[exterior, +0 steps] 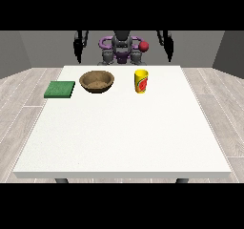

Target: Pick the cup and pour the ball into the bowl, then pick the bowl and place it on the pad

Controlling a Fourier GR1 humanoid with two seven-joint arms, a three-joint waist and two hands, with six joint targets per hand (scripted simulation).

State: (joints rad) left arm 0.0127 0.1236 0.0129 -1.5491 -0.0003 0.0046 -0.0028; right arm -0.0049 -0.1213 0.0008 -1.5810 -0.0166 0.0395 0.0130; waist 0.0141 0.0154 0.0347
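Note:
A yellow cup [141, 81] with a red label stands upright on the white table [119, 137], right of the middle at the far side. I cannot see inside it, but the red ball shows in the air above it. A brown wooden bowl [97, 81] sits to its left, with nothing visible in it. Further left, a flat green pad [60, 89] lies near the table's left edge. Both arms hang down beside the robot, behind the far edge. The hand at the view's left [78, 55] and the hand at the view's right [169, 54] are off the table and far from the cup.
The robot's torso [122, 49] stands behind the table's far edge, with the small red ball at its side. Wooden floor surrounds the table. The table's near half holds no objects.

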